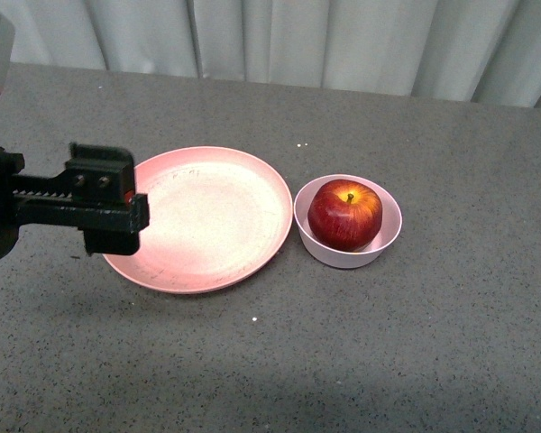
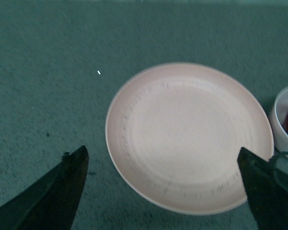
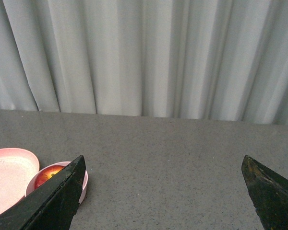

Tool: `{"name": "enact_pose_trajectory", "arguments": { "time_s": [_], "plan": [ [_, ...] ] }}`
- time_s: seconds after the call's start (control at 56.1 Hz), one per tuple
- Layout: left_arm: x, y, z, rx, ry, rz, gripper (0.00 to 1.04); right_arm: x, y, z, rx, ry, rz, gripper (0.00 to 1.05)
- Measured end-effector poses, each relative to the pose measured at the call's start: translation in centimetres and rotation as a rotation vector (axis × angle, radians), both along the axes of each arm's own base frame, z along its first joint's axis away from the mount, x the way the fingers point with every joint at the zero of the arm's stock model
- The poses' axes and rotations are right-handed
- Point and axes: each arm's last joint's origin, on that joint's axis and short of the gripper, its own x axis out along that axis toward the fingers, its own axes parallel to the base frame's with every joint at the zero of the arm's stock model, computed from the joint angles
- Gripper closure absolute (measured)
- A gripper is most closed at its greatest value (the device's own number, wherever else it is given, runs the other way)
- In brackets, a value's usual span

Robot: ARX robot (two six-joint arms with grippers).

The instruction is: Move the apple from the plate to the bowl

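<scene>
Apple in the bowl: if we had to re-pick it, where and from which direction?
Come from straight above and close on the apple across its widest middle. It sits stem-up inside the bowl, whose wall hides its lower half, so a side approach is blocked. Either hand would need a wide opening; the fit between apple and rim looks tight.

Apple (image 3: 48,174) in bowl (image 3: 82,186) beside plate (image 3: 9,172)

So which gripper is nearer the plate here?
Left. The left gripper hangs open over the plate's left rim. The right gripper, also open, is outside the front view, with the plate off to one side.
</scene>
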Motion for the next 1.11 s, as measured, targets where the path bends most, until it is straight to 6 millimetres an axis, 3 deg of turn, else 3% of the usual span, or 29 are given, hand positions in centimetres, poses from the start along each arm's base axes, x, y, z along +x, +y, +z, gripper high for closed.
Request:
{"name": "enact_pose_trajectory", "arguments": {
  "time_s": [0.089,0.232,0.375,0.446,0.945,1.106],
  "plan": [
    [-1.1,1.4,0.0,-0.011,-0.079,0.006,0.41,0.0,0.0,0.0,0.0,0.0,-0.001,0.09],
    [-3.0,3.6,2.9,-0.085,-0.317,0.015,0.64,0.0,0.0,0.0,0.0,0.0,-0.002,0.09],
    [-4.5,4.9,3.2,-0.082,-0.314,0.018,0.86,0.0,0.0,0.0,0.0,0.0,0.0,0.09],
    [-5.3,5.6,3.4,-0.079,-0.306,0.02,1.01,0.0,0.0,0.0,0.0,0.0,0.0,0.09],
    [-8.5,8.4,5.8,-0.075,-0.339,0.019,1.01,0.0,0.0,0.0,0.0,0.0,0.0,0.09],
    [-9.1,8.4,6.1,-0.073,-0.349,0.02,1.01,0.0,0.0,0.0,0.0,0.0,-0.001,0.09]
  ]
}}
